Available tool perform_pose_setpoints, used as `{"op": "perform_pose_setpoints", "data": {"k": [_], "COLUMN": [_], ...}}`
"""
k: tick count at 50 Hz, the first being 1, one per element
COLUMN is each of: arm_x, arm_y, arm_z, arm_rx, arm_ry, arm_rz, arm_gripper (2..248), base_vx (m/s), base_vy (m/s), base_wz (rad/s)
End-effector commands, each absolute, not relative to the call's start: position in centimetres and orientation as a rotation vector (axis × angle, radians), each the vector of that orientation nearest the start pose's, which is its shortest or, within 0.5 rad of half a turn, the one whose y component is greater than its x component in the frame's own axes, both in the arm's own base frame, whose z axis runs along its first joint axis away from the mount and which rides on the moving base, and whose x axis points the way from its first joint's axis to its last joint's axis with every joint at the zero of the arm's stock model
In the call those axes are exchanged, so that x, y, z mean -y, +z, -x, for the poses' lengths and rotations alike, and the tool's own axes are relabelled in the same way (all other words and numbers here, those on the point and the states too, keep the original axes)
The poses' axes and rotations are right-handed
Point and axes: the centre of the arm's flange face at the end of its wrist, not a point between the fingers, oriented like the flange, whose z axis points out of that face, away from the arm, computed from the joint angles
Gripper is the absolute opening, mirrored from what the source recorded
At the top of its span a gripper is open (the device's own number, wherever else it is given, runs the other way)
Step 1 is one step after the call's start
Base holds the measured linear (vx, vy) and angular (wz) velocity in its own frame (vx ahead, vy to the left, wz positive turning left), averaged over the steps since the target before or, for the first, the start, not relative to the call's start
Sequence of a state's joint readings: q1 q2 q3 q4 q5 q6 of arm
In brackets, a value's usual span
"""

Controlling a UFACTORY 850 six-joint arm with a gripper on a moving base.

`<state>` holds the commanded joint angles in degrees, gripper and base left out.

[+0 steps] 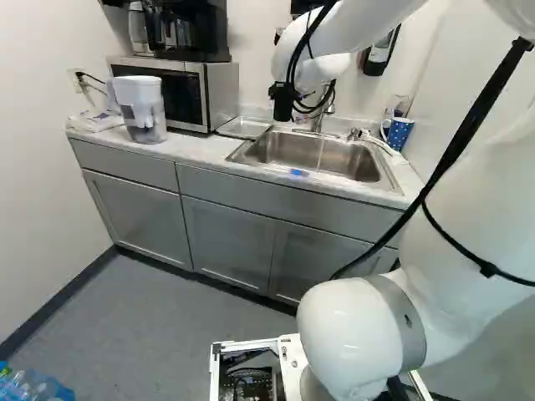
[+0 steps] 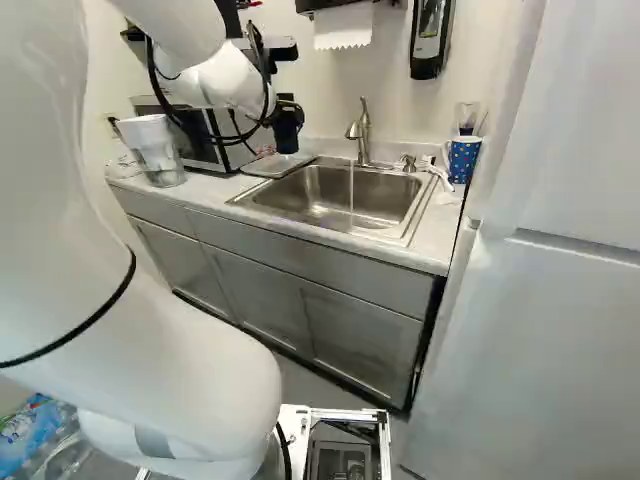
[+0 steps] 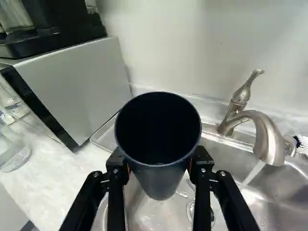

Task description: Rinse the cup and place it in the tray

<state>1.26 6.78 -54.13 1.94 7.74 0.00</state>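
Note:
My gripper (image 2: 286, 112) hangs over the tray side of the sink in the right base view. In the wrist view the gripper (image 3: 160, 168) is shut on the dark blue cup (image 3: 159, 180), one finger at each side. The cup's round mouth faces the wrist camera, and its inside looks dark. The metal tray (image 3: 103, 138) lies flat between the microwave and the sink, partly hidden behind the cup; it also shows as a tray (image 2: 262, 167) in the right base view. Water runs from the faucet (image 3: 269, 139) into the sink (image 2: 330, 200), beside the cup, not onto it.
The microwave (image 1: 219, 92) and a water pitcher (image 1: 144, 113) stand on the counter beyond the tray. A dotted blue mug (image 2: 463, 158) stands at the sink's far side, near the soap pump (image 2: 408, 162). A soap dispenser (image 2: 428, 40) hangs on the wall above.

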Motion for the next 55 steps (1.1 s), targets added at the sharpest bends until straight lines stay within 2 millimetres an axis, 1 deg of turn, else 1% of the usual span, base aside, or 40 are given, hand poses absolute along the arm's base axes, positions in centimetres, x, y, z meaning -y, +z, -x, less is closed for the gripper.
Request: {"op": "perform_pose_setpoints", "data": {"k": [19,27,35,55], "arm_x": [1.7,2.6,3.0,3.2], "arm_y": [62.7,62.0,61.3,59.6], "arm_z": [-48.7,-49.0,-49.2,-49.7], "arm_rx": [-0.093,-0.115,-0.126,-0.133], "arm_ry": [-1.771,-1.782,-1.794,-1.818], "arm_rz": [2.599,2.603,2.601,2.590], "arm_gripper": [126,126,126,126], "base_vx": [0.000,0.000,0.000,0.000], "base_vy": [0.000,0.000,0.000,0.000], "base_wz": [0.000,0.000,0.000,0.000]}}
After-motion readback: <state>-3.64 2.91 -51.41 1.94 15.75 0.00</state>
